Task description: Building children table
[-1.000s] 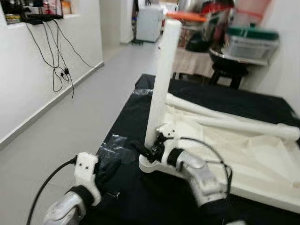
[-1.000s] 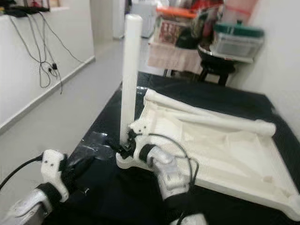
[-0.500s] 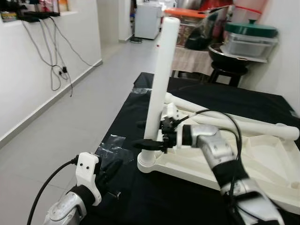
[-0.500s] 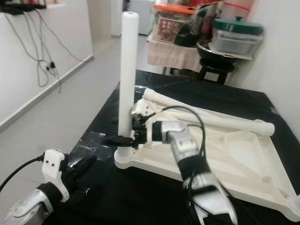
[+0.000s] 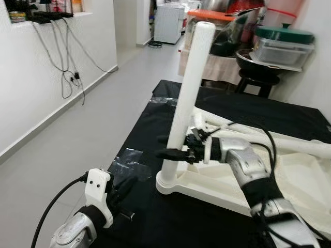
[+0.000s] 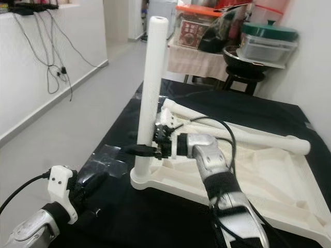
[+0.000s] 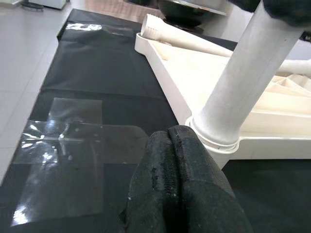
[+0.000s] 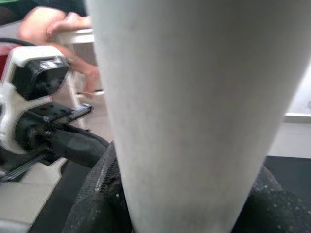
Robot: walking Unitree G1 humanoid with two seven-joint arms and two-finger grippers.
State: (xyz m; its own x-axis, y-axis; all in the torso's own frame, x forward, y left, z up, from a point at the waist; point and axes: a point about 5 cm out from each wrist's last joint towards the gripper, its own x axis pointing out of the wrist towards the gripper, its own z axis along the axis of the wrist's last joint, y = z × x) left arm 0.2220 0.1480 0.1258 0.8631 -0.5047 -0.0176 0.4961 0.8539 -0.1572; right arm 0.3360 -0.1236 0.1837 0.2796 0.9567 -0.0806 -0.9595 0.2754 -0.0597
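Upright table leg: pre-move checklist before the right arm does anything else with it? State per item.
1. Right gripper clamped around the upright table leg low on the shaft: ok, jaws on both sides of it.
2. Leg seated in the corner socket of the upside-down tabletop: looks seated; how tight, cannot tell.
3. Leg vertical: not ok, it leans slightly in both eye views.
4. Left gripper out of the way: ok, jaws shut, over the black mat just short of the socket, not touching the leg.
5. Spare legs lying on the tabletop, away from the socket: ok.
6. Right arm's cable free: cannot tell.
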